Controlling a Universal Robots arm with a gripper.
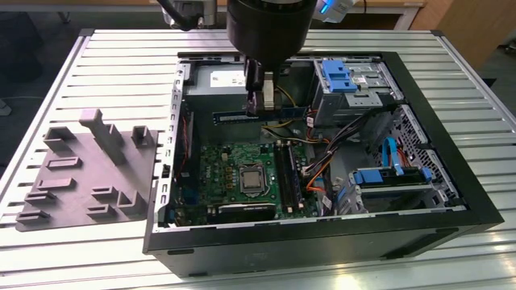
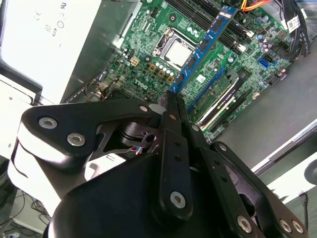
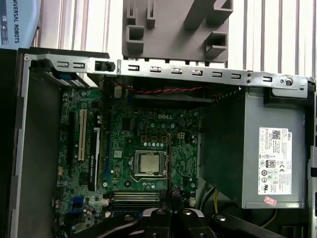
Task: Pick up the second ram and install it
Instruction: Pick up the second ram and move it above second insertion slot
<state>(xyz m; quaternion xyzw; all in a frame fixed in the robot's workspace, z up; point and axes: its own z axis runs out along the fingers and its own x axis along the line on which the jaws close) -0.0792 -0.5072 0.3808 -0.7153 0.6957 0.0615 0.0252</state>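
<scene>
The second ram is a thin stick with a blue-green board edge. It hangs level above the open computer case, over the far part of the motherboard. My gripper is shut on it near its middle. In the second wrist view the second ram runs out from my shut gripper above the processor socket. In the first wrist view the second ram shows edge-on as a thin dark line ahead of the gripper. The long memory slots lie beside the processor.
A grey plastic tray with raised blocks lies on the slatted table at the exterior view's left. Inside the case are the power supply, coloured cable bundles, blue drive brackets and an expansion card. The case walls ring the motherboard.
</scene>
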